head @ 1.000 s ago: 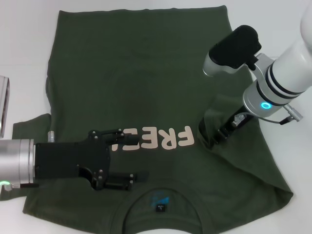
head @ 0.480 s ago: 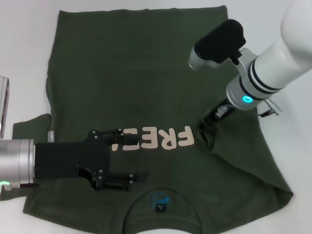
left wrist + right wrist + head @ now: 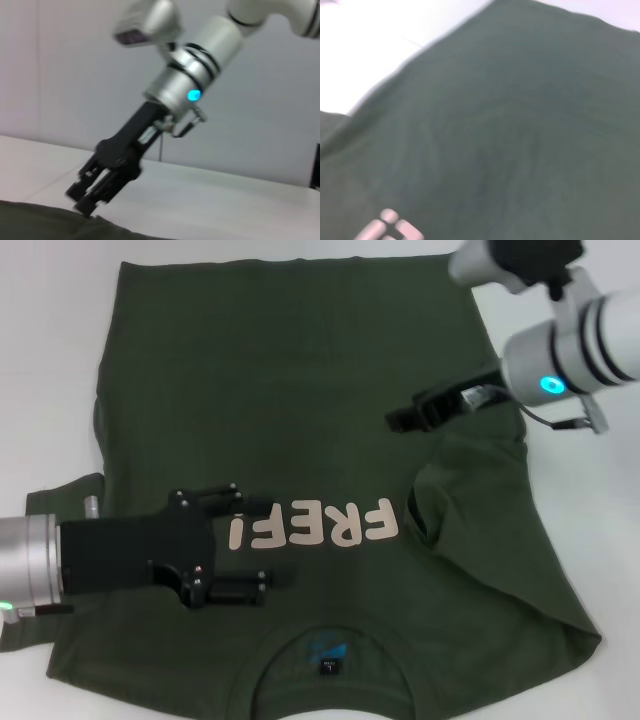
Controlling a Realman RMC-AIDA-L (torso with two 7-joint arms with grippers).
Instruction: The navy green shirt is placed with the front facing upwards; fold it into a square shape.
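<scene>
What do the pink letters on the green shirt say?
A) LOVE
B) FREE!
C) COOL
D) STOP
B. The pale pink lettering across the chest of the dark green T-shirt spells FREE!, seen upside down from the head view, with the left gripper hovering just beside it.

The dark green shirt (image 3: 300, 420) is spread front-up on the white surface — pink "FREE!" lettering exposed, collar nearest the robot, its right sleeve folded inward — mostly smooth.
</scene>
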